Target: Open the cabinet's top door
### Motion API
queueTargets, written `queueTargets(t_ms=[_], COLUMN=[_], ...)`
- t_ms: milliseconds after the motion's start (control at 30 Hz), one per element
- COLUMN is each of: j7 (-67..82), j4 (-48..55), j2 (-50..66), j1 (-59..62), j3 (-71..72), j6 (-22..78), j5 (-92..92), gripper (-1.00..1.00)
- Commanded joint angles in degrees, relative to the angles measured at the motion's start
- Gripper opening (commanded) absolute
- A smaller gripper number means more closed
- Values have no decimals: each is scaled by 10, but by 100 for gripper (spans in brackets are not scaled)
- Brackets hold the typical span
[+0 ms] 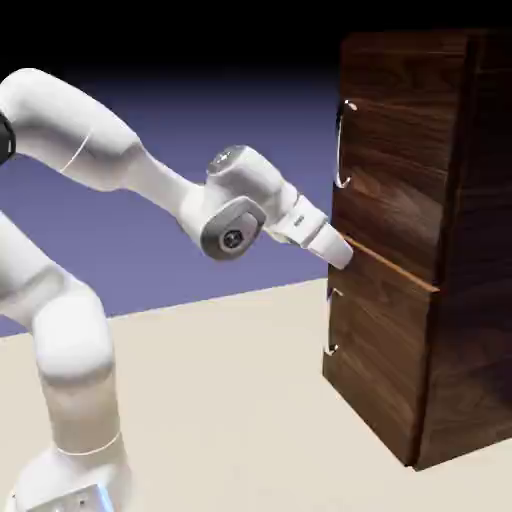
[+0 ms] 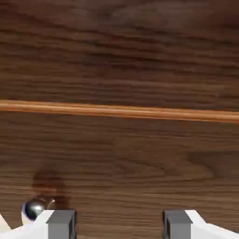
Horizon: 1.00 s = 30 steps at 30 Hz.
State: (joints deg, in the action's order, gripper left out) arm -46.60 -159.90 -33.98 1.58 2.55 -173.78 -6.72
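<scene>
The cabinet (image 1: 425, 240) is seen from beside the arm in the exterior view, at a moderate distance, with its whole front included. In the hand view, its wood (image 2: 119, 60) is faced closely along the tool (image 2: 119, 224). The seam between its panels is shared.

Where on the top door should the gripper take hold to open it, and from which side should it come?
Grip the long silver handle of the top door near its middle, coming straight at the front face. The bar curves away from the wood, leaving a gap for one finger. The gripper, jaws open, is now lower, at the seam.
</scene>
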Motion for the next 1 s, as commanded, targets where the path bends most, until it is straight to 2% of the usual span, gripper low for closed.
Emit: queueTargets(t_ms=[0,967], j7=[-15,-461], j4=[4,123], j2=[-5,-147], j1=[8,252], j3=[9,283], j6=[1,25], j5=[-25,-748], gripper=[0,0])
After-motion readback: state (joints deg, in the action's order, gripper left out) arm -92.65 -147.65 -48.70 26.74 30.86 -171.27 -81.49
